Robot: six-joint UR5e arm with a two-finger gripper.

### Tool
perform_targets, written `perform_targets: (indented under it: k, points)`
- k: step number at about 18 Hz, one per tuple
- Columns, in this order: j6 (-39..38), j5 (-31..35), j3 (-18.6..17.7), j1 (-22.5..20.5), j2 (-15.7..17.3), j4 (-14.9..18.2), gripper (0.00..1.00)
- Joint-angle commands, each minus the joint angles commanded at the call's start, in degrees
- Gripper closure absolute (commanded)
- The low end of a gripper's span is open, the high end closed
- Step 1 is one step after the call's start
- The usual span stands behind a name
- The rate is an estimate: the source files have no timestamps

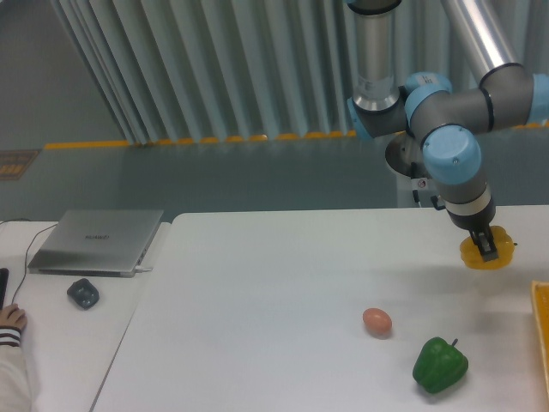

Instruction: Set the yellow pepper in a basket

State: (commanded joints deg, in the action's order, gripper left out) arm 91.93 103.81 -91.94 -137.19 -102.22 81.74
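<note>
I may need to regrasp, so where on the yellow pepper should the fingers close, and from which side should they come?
Probably from above, closing across the yellow pepper at its widest rounded middle. It is squat and glossy, so a low or off-centre pinch may slip. The gripper is already at it from above; it is shut on the pepper and holds it off the table. The basket rim lies to the right.

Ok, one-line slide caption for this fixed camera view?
UR5e tool closed on the yellow pepper near the basket rim, brown egg and green pepper left on the white table.
</note>
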Motion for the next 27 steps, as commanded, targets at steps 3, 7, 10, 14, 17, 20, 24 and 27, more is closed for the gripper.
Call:
perform_targets:
  k: [3, 7, 10, 14, 17, 20, 24, 27]
  points:
    - [0.0, -1.0, 4.1, -1.3, -0.3, -0.3, 0.53]
    - [0.1, -1.2, 7.1, -3.0, -2.5, -4.3, 0.53]
    - [-0.1, -1.2, 7.2, -4.0, -4.0, -12.2, 0.53]
    - [-0.1, -1.6, 7.4, -6.6, -5.3, -14.9, 0.53]
    - [-0.7, -5.8, 7.4, -8.5, -5.8, -17.4, 0.52]
    - [-1.2, -7.4, 8.3, -9.5, -6.7, -17.5, 0.43]
    - [-5.8, -7.4, 8.4, -9.1, -7.5, -18.7, 0.0]
    - [-5.2, -7.5, 8.4, -9.3, -7.2, -19.3, 0.0]
